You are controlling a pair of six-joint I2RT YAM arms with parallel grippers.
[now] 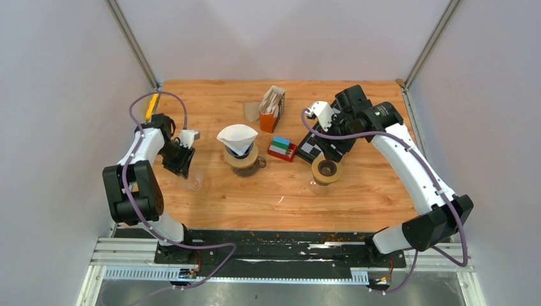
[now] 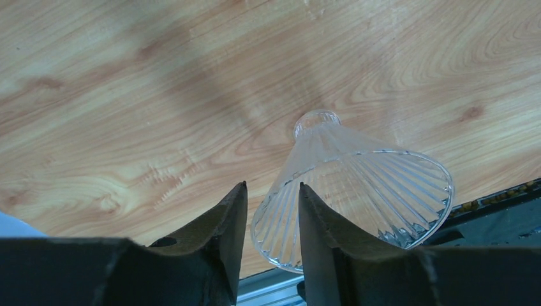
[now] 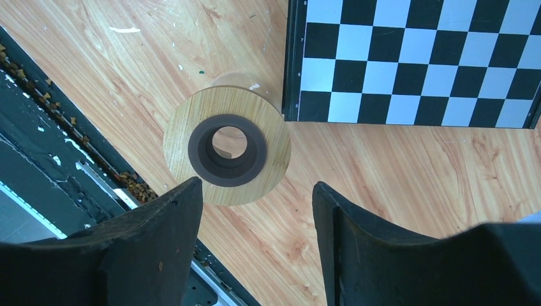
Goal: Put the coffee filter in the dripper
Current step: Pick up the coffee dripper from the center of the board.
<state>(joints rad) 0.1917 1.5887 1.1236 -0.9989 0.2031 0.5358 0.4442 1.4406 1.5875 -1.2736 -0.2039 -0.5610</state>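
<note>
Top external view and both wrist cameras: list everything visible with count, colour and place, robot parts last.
coffee filter: one, white, table centre, on the wooden-collared vessel
wooden-collared vessel: one, tan and clear, table centre
glass dripper: one, clear ribbed, upright at the left gripper
wooden ring: one, tan with dark insert, right of centre
checkerboard: one, black and white, beside the ring
filter box: one, orange-brown, rear centre
small box: one, red with blue and green, right of the vessel
yellow item: one, rear left edge, kind unclear
table: one, light wood
left gripper: one, dark, open astride the dripper's rim
right gripper: one, dark, open above the ring
</note>
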